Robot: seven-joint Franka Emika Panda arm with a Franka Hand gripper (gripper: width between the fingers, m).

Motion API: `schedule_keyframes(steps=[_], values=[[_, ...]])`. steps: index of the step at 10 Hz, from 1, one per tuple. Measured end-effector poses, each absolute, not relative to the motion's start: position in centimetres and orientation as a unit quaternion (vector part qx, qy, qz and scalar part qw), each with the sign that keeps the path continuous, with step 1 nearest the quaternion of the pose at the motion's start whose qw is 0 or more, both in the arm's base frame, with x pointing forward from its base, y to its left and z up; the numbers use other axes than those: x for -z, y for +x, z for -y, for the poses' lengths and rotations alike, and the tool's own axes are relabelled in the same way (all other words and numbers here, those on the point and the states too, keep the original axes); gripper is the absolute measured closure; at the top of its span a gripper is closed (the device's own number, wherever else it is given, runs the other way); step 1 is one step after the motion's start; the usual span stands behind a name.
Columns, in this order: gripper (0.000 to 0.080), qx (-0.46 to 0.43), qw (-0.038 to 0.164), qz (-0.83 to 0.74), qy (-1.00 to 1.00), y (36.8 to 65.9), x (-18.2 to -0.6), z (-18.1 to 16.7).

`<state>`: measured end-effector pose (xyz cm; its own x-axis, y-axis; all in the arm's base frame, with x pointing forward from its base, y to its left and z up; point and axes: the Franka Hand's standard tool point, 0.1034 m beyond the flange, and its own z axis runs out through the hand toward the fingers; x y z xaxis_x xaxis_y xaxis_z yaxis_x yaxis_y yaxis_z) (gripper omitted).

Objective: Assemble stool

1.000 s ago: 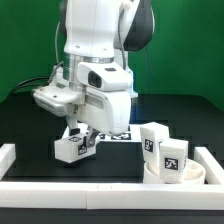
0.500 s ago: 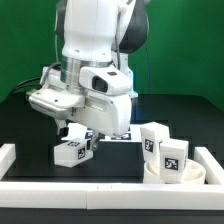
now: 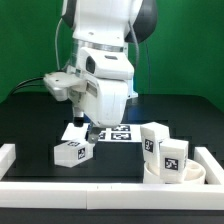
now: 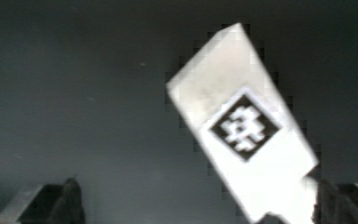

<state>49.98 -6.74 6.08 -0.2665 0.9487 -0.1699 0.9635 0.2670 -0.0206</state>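
A white block leg (image 3: 73, 152) with marker tags lies on the black table toward the exterior view's left. My gripper (image 3: 84, 125) hangs just above and behind it, apart from it. In the wrist view the same leg (image 4: 247, 120) runs slantwise below the gripper (image 4: 197, 205). The jaws are open, with one dark fingertip (image 4: 51, 202) off to each side and nothing held. At the exterior view's right the round white seat (image 3: 160, 176) holds two more legs (image 3: 152, 138) (image 3: 172, 157) standing in it.
The marker board (image 3: 118, 131) lies flat on the table behind the gripper. Long white border rails (image 3: 90, 188) run along the front and both sides of the black table. A green backdrop stands behind the arm.
The gripper has opened and let go of the leg, then risen and shifted a little sideways. The leg now rests on the table, slightly lower in the exterior view than before.
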Motion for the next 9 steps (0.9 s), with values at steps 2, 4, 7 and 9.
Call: schedule_keyframes(steps=[2,4,7,9], values=[[0.0151,0.055,0.063,-0.758,0.647,50.0,-6.0,6.7],[0.0151,0.052,0.064,-0.703,0.706,49.9,-6.0,6.9],[0.0151,0.072,0.039,-0.509,0.857,49.9,-6.3,8.5],[0.0151,0.066,0.04,-0.469,0.88,51.0,-6.8,9.0]])
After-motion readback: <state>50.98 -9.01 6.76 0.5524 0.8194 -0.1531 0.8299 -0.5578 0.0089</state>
